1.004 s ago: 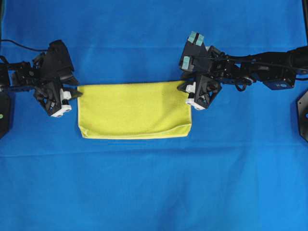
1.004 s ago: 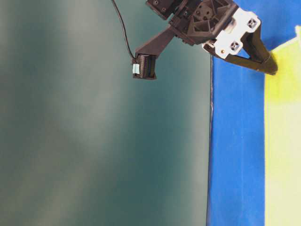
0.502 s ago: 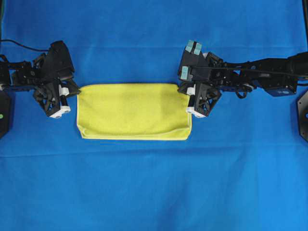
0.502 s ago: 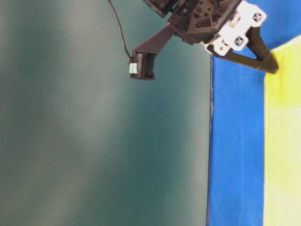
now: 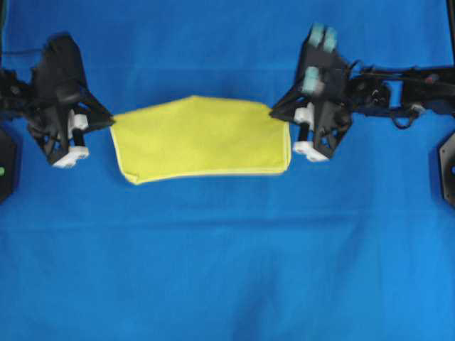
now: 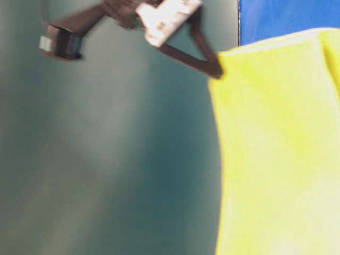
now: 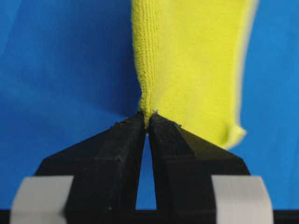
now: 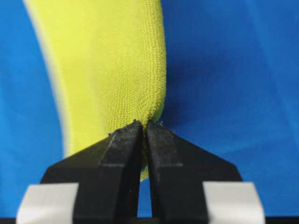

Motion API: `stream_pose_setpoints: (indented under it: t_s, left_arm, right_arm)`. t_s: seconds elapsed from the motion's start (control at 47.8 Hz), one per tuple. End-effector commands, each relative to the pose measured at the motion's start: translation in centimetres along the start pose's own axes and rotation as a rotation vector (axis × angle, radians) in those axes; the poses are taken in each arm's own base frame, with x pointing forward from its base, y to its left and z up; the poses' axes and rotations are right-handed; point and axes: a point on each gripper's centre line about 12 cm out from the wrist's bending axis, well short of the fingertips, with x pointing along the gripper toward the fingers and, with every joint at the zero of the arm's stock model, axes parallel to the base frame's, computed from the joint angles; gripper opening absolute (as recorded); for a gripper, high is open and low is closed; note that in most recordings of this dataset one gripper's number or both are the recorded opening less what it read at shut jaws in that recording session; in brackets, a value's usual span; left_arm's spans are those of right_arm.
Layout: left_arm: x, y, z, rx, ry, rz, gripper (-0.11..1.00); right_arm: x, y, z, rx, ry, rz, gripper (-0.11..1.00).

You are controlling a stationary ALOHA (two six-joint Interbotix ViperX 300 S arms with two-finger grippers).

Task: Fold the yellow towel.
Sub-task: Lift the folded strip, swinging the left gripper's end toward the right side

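The yellow towel (image 5: 202,138), folded to a wide rectangle, hangs lifted between both arms over the blue cloth (image 5: 227,256). My left gripper (image 5: 111,119) is shut on its upper left corner, and in the left wrist view the black fingertips (image 7: 135,126) pinch the towel (image 7: 187,65) edge. My right gripper (image 5: 274,114) is shut on the upper right corner; the right wrist view shows the towel (image 8: 121,65) squeezed at the gripper (image 8: 144,125) tips. In the table-level view the towel (image 6: 276,149) fills the right side, held by the right gripper.
The large blue cloth covers the whole table. Black arm bases sit at the far left edge (image 5: 6,167) and far right edge (image 5: 448,167). A dark green wall (image 6: 106,159) fills the left of the table-level view.
Both grippers shut on the towel's upper corners and lifted it up and back off the cloth. The towel's top edge now bows upward; both arms moved outward and away.
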Motion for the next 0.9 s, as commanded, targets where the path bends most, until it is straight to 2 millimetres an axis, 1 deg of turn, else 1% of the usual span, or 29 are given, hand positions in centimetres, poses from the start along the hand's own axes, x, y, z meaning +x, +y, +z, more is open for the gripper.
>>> stream_pose_setpoints:
  t_s: [0.0,0.105,0.251,0.376,0.46,0.544,0.564,0.711,0.815,0.878]
  left_arm:
    - [-1.4,-0.2,1.6,0.002,-0.065,-0.009,0.03]
    - [-2.0,-0.3,1.7,0.002,-0.085,-0.013,0.03]
    - [-1.9,-0.4,1.6,0.002,-0.083,-0.015,0.03]
    - [-1.7,-1.0,1.6,0.019,-0.081,-0.035,0.03]
    - [-1.5,-1.7,1.8,0.034,-0.096,-0.057,0.03]
    - [-1.3,-2.8,2.2,0.058,-0.122,-0.095,0.03]
    - [-1.2,-3.1,2.3,0.066,-0.129,-0.104,0.03]
    - [-0.7,-5.7,3.3,0.123,-0.208,-0.186,0.03]
    - [0.0,-7.9,4.2,0.172,-0.259,-0.242,0.03]
    - [0.5,-8.8,4.8,0.192,-0.279,-0.260,0.03]
  right_arm:
    - [-2.3,0.3,2.3,-0.005,-0.079,0.010,0.02]
    - [-3.0,0.4,2.5,-0.004,-0.099,0.013,0.02]
    - [-3.0,-0.1,2.5,0.002,-0.097,0.002,0.02]
    - [-3.0,-1.3,2.5,0.022,-0.097,-0.030,0.02]
    - [-3.0,-2.7,2.4,0.040,-0.099,-0.065,0.02]
    - [-2.9,-4.4,2.4,0.058,-0.104,-0.108,0.02]
    - [-2.9,-4.6,2.4,0.059,-0.106,-0.112,0.02]
    - [-2.6,-7.0,2.7,0.068,-0.130,-0.175,0.02]
    - [-2.3,-8.9,3.1,0.074,-0.143,-0.221,0.02]
    - [-2.1,-9.8,3.3,0.076,-0.153,-0.240,0.02]
